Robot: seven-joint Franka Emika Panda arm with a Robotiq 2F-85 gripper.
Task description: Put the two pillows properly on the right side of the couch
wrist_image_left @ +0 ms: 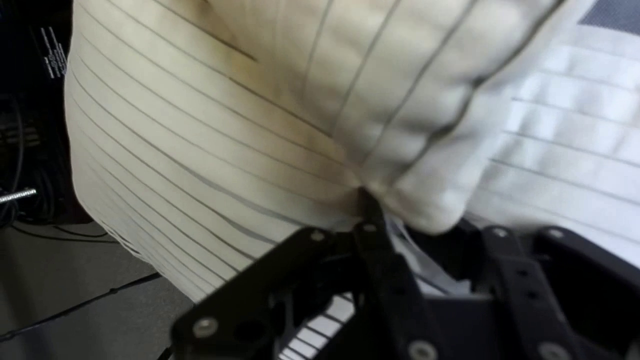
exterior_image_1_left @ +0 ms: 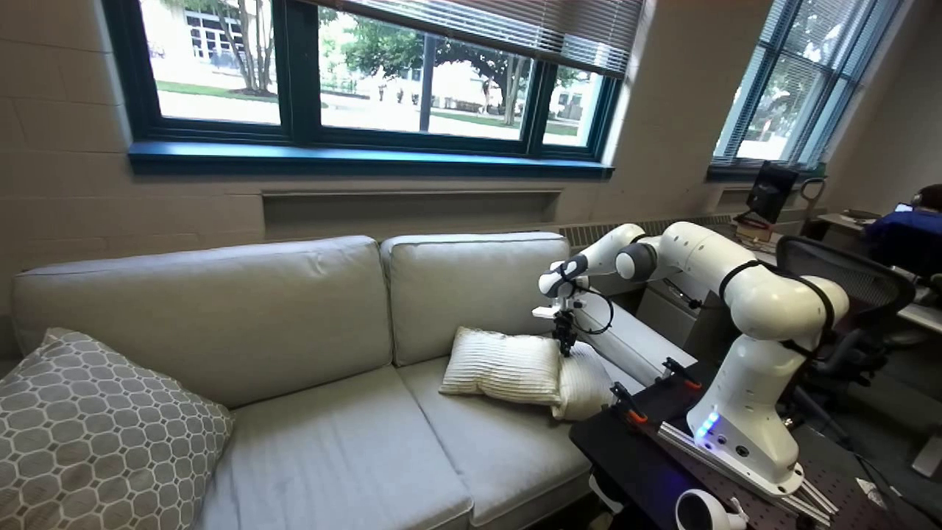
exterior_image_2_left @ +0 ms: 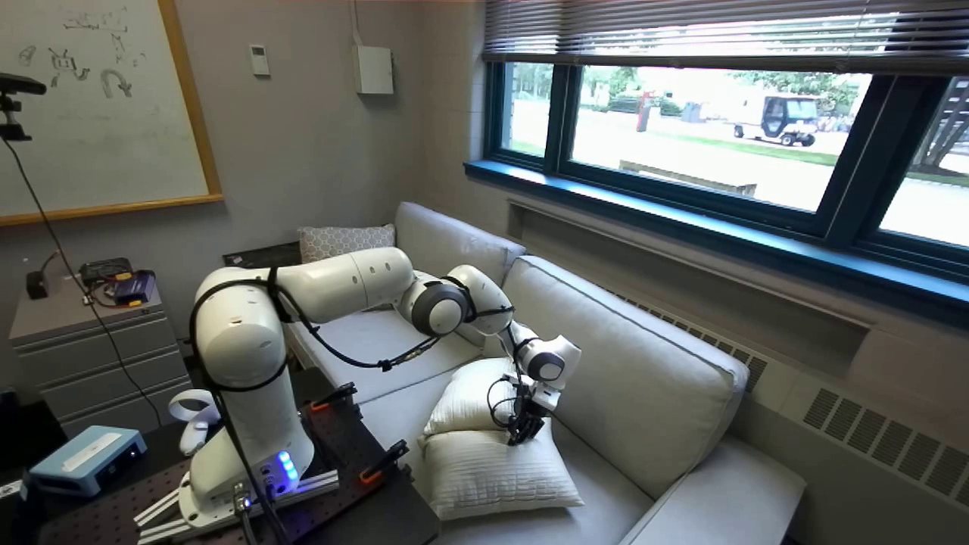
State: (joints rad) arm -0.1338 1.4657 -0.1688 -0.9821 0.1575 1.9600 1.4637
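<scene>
Sofa (exterior_image_1_left: 338, 419): one, cream, showing two back cushions (exterior_image_1_left: 471, 283), two seat cushions (exterior_image_1_left: 316, 456) and one padded armrest (exterior_image_1_left: 640, 335).
Pleated pillows (exterior_image_1_left: 504, 368): two, off-white, rumpled, both on the sofa's seat cushion beside its armrest; the outer pillow (exterior_image_2_left: 496, 477) lies nearer the armrest, the inner pillow (exterior_image_2_left: 462, 401) nearer the sofa's middle, and the two touch.
Pincer (wrist_image_left: 415, 215): one, black, pointing down above the sofa's end seat, where the two pillows meet. Its two fingers (wrist_image_left: 370, 215) stand fairly close together; in the wrist view a pillow corner (wrist_image_left: 427, 202) lies between them. Whether they grip it, and which pillow it belongs to, I cannot tell.
Table (exterior_image_2_left: 394, 503): one, dark, just in front of the sofa near its armrest end.
Robot arm (exterior_image_1_left: 714, 258): one, white, mounted on the table and reaching over the sofa's end seat.
Clamps (exterior_image_1_left: 628, 401): two, black and orange, on the table edge facing the sofa.
Handheld controller (exterior_image_2_left: 195, 435): one, white, ring-headed, in front of the sofa.
Grey patterned pillow (exterior_image_1_left: 110, 434): one, at the sofa's opposite end, away from that armrest.
Whiteboard (exterior_image_2_left: 91, 151): one, on the wall beyond that opposite end of the sofa.
Windows (exterior_image_1_left: 434, 136): two in an exterior view, one above the sofa's back, one past its armrest end.
Mesh office chair (exterior_image_1_left: 861, 283): one, well apart from the sofa.
</scene>
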